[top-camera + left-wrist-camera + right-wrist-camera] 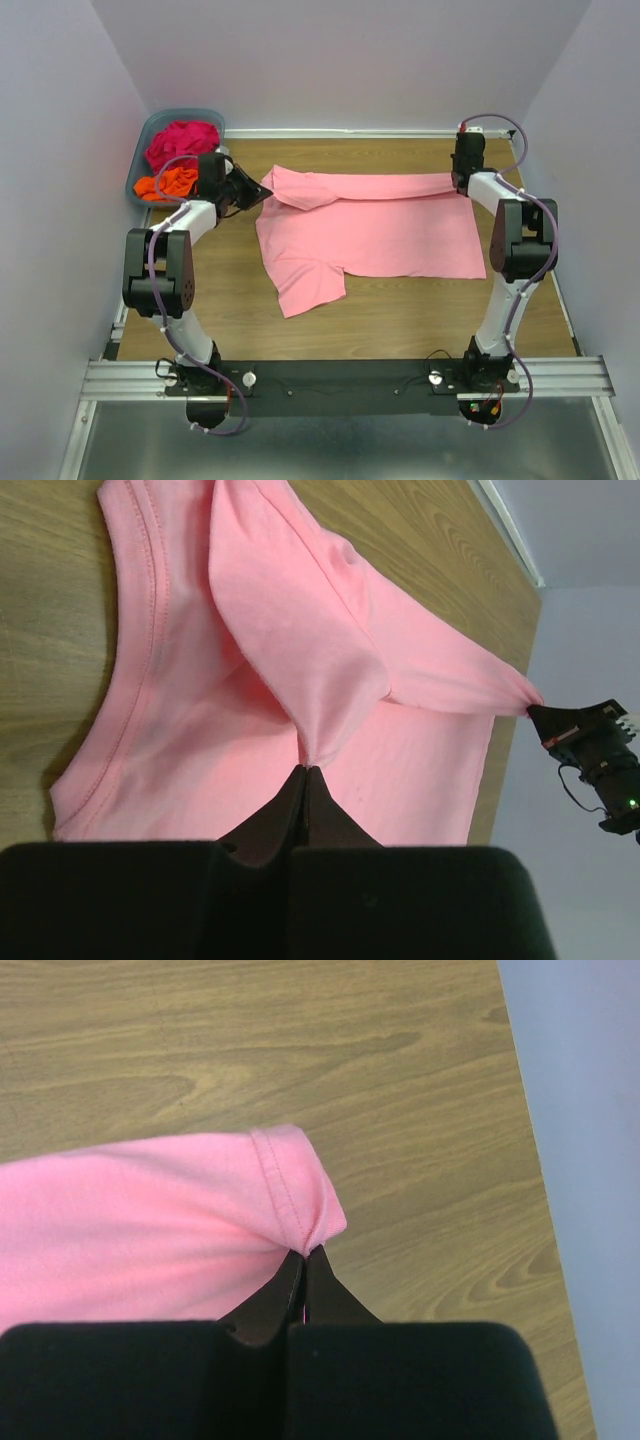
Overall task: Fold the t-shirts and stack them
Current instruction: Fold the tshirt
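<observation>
Across the far half of the tabletop [400, 320] lies the pink t-shirt [390, 240], its long axis running from the left edge toward the right edge, neck to the left and hem [285, 1175] to the right. Each arm has one end of the shirt's far side. The left hand [256, 192] is closed tight on a pinch of cloth near the far left shoulder, and the right hand [462, 182] is closed tight on the far right corner of the hem. Between them the far side is raised off the wood and drawn into a band that partly drapes over the body of the shirt.

From both hands the rest of the shirt lies toward the near edge, so the fold line would run left to right, parallel to the line between the two pinches. The next move is for both hands to open and let go of that side. One sleeve [305, 290] juts out toward the near edge on the left side; it is closer to the left arm and may need tucking in.

At the far left corner a basket [137, 165] holds the magenta t-shirt [182, 140] and the orange t-shirt [168, 183], both crumpled and well apart from the right arm.
</observation>
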### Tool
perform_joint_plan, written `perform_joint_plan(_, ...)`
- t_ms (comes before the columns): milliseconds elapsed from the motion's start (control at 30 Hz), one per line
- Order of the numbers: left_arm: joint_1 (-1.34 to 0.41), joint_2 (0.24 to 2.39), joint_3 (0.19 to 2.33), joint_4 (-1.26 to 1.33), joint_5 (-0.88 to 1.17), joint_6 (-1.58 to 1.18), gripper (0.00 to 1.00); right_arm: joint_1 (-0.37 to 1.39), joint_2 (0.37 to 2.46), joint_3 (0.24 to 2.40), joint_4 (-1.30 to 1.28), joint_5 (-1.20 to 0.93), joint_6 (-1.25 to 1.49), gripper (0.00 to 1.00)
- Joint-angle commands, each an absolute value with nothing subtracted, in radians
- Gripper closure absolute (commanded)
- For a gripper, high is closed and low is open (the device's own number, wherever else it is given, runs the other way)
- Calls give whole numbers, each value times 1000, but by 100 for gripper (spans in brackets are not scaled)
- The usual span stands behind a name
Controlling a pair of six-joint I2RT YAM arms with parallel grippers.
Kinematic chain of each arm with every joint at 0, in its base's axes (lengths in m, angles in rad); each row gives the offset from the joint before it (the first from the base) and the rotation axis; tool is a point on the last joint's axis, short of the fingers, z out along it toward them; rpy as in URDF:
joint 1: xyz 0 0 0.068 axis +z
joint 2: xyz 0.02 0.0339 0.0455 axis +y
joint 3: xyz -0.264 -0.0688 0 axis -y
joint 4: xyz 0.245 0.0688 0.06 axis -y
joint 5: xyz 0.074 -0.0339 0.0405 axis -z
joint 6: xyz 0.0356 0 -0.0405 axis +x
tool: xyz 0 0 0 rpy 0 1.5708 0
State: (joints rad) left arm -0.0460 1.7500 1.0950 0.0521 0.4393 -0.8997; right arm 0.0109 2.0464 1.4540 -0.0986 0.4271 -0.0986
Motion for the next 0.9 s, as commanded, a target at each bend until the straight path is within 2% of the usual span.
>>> perform_joint_plan(0, -46, 1721, 1077, 64, 465, -902, 100, 6, 1997, 1413, -117, 431, -74, 99)
perform_joint_plan(867, -66, 1649, 1014, 61, 500, -939, 100, 5, 2005, 1376, -158, 431, -22, 99)
